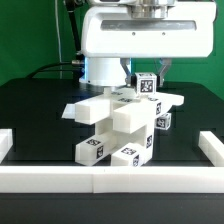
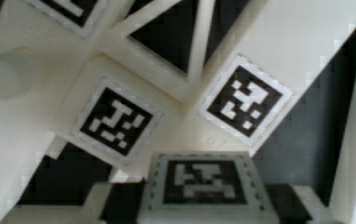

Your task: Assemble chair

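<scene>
The partly joined chair [image 1: 118, 125] stands in the middle of the black table, a cluster of white bars and blocks with black-and-white tags. My gripper [image 1: 146, 76] hangs over its top on the exterior view's right. It is shut on a small tagged white block [image 1: 146, 86] that sits at the top of the assembly. In the wrist view that block [image 2: 200, 182] lies between my gripper's [image 2: 201, 198] two dark fingers [image 2: 132, 196]. Beyond it are two more tagged white chair pieces [image 2: 118, 122] and slanted bars. Whether the block is seated in the chair is unclear.
A low white border rail [image 1: 110, 179] runs along the table's front, with short side rails at the exterior view's left [image 1: 5, 146] and right [image 1: 212, 148]. The robot's large white body [image 1: 140, 38] fills the space above the chair.
</scene>
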Tool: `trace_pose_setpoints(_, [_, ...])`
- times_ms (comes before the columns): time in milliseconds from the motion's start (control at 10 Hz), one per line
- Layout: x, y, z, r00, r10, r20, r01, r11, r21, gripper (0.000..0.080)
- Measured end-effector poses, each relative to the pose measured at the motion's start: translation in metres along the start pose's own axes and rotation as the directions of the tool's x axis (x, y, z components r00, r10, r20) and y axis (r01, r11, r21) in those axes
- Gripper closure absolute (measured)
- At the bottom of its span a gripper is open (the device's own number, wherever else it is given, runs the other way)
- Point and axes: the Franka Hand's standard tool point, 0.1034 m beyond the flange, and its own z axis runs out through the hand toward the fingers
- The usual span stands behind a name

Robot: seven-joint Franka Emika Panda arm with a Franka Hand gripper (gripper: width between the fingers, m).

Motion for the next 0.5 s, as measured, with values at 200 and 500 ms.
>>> trace_pose_setpoints(200, [0.0020,-0.0012,0.0001,1.000,-0.003,-0.010,0.003,1.000,-0.003,0.0515])
trace_pose_setpoints(500, [0.0034,-0.0013,0.0002,1.000,-0.004,-0.017,0.004,1.000,-0.005,0.0515])
